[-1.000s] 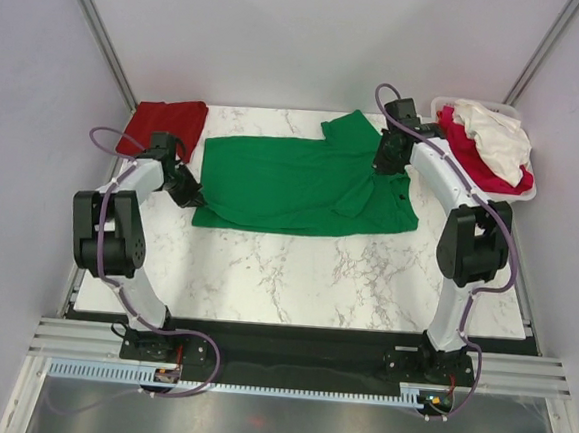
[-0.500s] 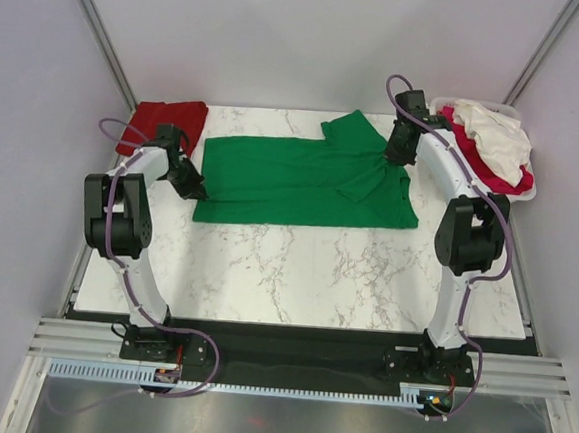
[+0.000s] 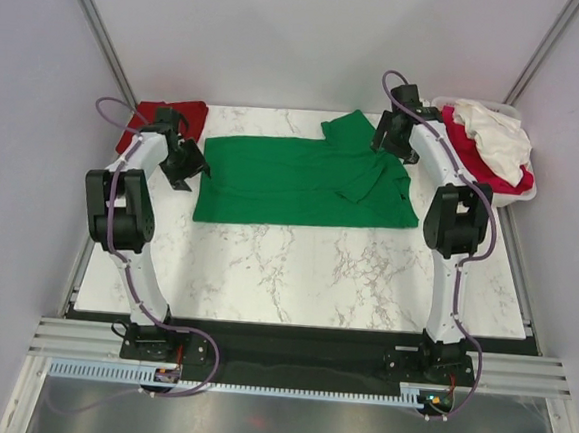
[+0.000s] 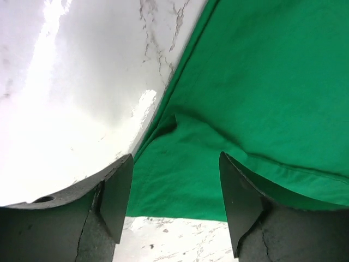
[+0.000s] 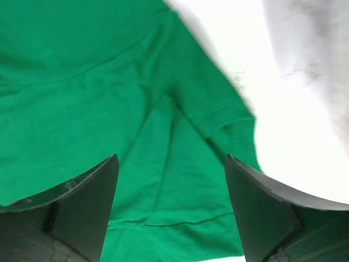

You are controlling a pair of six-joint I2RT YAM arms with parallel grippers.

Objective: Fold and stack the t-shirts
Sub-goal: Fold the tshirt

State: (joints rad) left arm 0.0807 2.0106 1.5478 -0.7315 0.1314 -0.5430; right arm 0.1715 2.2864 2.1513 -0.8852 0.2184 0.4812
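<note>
Along the near edge: only bare white marble worktop point(image 3: 295, 277), with no cloth on it.

Past the middle, toward the far edge: a bright green short-sleeved cloth t-shirt point(image 3: 302, 182). Lies flat, with its long axis running from the left edge toward the right edge. Hem end to the left, sleeve end to the right, one sleeve jutting toward the far edge.

At the hem end: the left gripper point(image 3: 191, 165). Stands with jaws spread, pinches nothing, and hangs just beside the shirt's left border. From the left wrist view, looks down at the green border and the marble next to it, cloth lying ahead and to the right.

At the sleeve end: the right gripper point(image 3: 385, 144). Also spread and empty, poised over the far right part of the shirt by the jutting sleeve.

Judged from this: one claw per end, left arm nearer the hem, right arm nearer the sleeves. Probably calls for a matched pinch at both ends, then a fold across the short axis.

At the far left corner: a folded dark red cloth t-shirt point(image 3: 167, 119), close beside the green one.

By the far right corner: a white plastic basket point(image 3: 528, 191) holding a crimson-pink cloth t-shirt point(image 3: 475, 159) and a crumpled white cloth t-shirt point(image 3: 497, 133).
</note>
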